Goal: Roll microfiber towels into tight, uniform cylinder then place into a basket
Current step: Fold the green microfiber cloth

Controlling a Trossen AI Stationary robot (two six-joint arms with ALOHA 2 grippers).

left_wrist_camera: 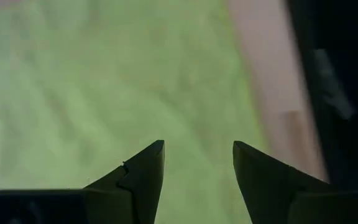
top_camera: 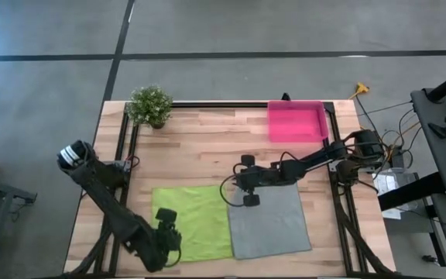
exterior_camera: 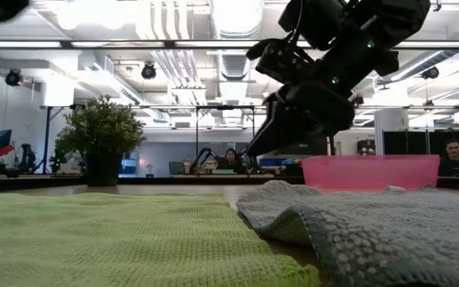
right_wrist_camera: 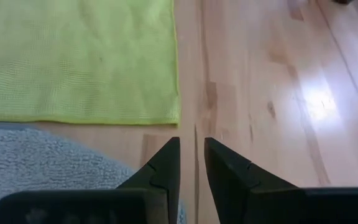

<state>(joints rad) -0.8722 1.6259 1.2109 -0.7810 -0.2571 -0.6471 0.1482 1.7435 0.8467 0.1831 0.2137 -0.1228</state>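
Observation:
The lime green towel (top_camera: 194,222) lies flat on the wooden table, near the front edge. The grey towel (top_camera: 269,222) lies flat beside it on the right, with its far left corner (exterior_camera: 271,194) a little raised. The pink basket (top_camera: 296,122) stands at the far right. My left gripper (top_camera: 167,235) hovers open over the green towel's (left_wrist_camera: 104,93) near left part. My right gripper (right_wrist_camera: 192,144) hangs above bare wood at the grey towel's (right_wrist_camera: 36,162) far left corner. Its fingers are a narrow gap apart and hold nothing. It also shows in the low view (exterior_camera: 253,150).
A small potted plant (top_camera: 150,105) stands at the far left corner. Dark frame rails (top_camera: 122,147) run along the table's left, right and far sides. Bare wood (top_camera: 200,151) lies between the towels and the far edge.

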